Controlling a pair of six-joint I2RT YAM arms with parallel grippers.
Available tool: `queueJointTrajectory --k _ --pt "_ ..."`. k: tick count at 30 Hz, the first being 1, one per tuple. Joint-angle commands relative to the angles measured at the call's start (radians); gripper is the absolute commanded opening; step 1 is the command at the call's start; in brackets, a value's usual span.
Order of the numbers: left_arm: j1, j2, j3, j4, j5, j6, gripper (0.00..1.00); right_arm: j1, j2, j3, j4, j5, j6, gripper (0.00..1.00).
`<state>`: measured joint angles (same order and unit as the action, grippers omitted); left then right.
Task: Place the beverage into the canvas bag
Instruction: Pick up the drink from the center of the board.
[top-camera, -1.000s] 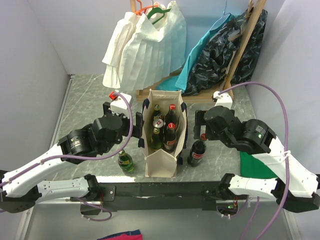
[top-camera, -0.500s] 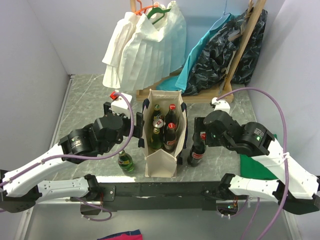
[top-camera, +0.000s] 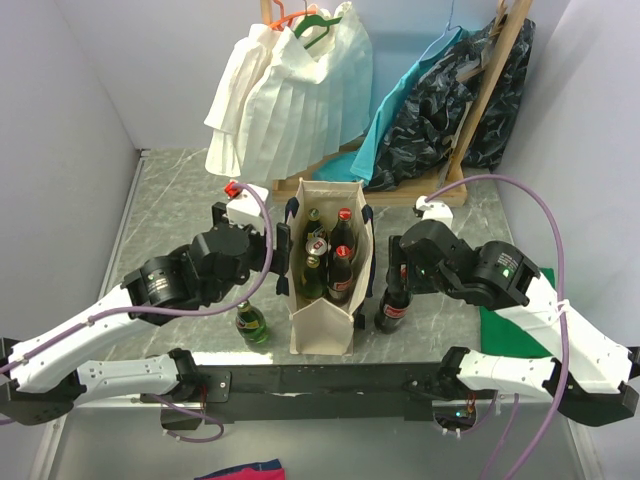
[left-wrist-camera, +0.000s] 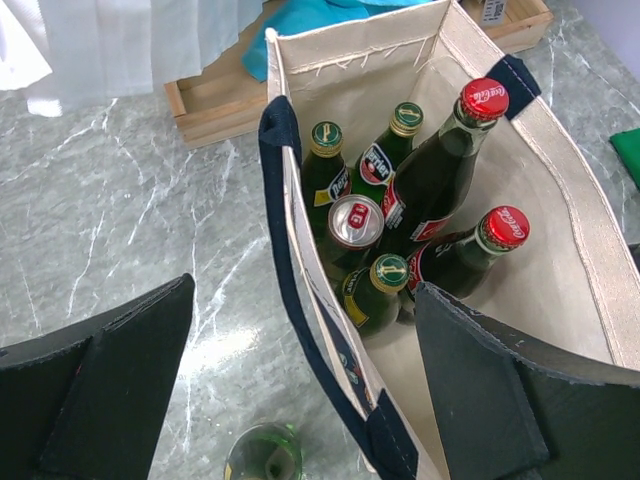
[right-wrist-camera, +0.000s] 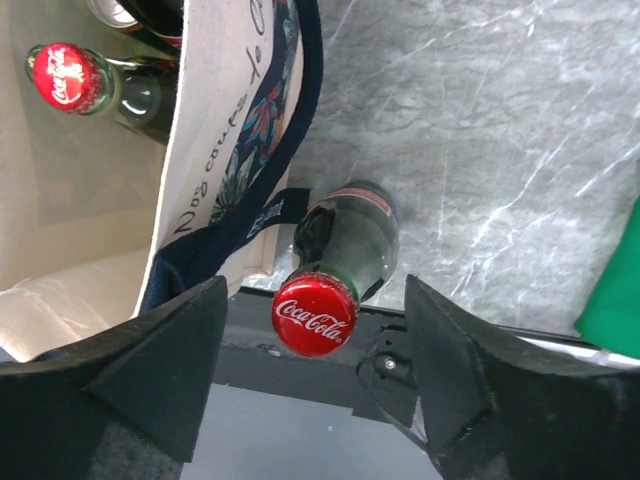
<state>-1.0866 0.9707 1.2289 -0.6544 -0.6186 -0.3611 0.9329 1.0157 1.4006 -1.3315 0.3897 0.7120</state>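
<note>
The cream canvas bag (top-camera: 322, 310) with navy handles stands upright in the middle and holds several bottles and a can. A dark Coca-Cola bottle (top-camera: 392, 308) stands just right of it, and a green bottle (top-camera: 252, 325) stands just left. My right gripper (top-camera: 398, 264) is open over the Coca-Cola bottle. In the right wrist view its red cap (right-wrist-camera: 315, 313) sits between the spread fingers (right-wrist-camera: 160, 370), untouched. My left gripper (top-camera: 277, 262) is open and is just left of the bag, with the green bottle (left-wrist-camera: 263, 455) below.
A white pleated garment (top-camera: 290, 95), a teal cloth (top-camera: 400, 115) and a black patterned garment (top-camera: 475, 90) hang on a wooden rack at the back. A green cloth (top-camera: 512, 332) lies at the right. The table's front rail runs just below the bottles.
My right gripper has moved left and down over the Coca-Cola bottle, whose cap is now covered in the top view. My left gripper has edged slightly toward the bag.
</note>
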Motion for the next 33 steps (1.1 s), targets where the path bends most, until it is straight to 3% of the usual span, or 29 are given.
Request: queueJointTrajectory --k 1,5,11,33 --pt "0.016 0.0 0.026 0.044 0.028 0.014 0.96 -0.003 -0.006 -0.009 0.012 -0.006 0.001 0.74" --pt "0.034 0.002 0.03 0.05 0.06 0.021 0.96 -0.006 -0.008 -0.028 0.026 -0.026 0.007 0.64" --pt "0.059 -0.007 0.024 0.059 0.082 0.028 0.96 -0.006 -0.006 -0.045 0.04 -0.022 0.017 0.64" --pt "0.08 -0.035 0.009 0.05 0.092 0.027 0.96 -0.009 0.006 -0.034 0.037 0.017 0.035 0.4"
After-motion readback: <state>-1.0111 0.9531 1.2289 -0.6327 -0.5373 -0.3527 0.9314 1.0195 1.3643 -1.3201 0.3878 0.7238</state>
